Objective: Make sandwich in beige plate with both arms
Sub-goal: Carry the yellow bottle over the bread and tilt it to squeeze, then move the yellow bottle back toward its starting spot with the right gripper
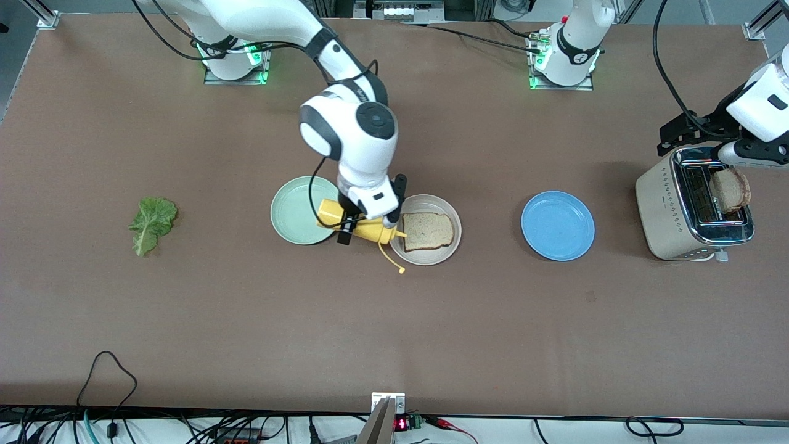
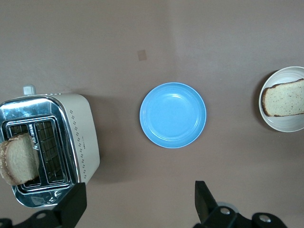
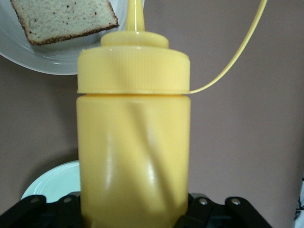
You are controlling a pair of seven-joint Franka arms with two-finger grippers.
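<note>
- We hold the yellow squeeze bottle [image 1: 360, 225] tipped in our right gripper [image 1: 365, 223], nozzle over the bread slice [image 1: 427, 231] on the beige plate [image 1: 426, 255]: the sauce step, we judge.
- Next: squeeze, then fetch the lettuce leaf [image 1: 151, 223].
- Our left gripper [image 2: 137, 204] hangs wide open over the toaster [image 1: 690, 209], its second slice [image 1: 730, 190] just below.

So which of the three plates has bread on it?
The beige plate, between the mint green plate and the blue plate; it holds a bread slice, the others hold nothing.

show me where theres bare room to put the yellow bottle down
Free: bare table between the lettuce leaf and the mint green plate; the whole strip nearer the front camera. Crowded: right end effector holds the yellow bottle between that plate and the beige plate.
</note>
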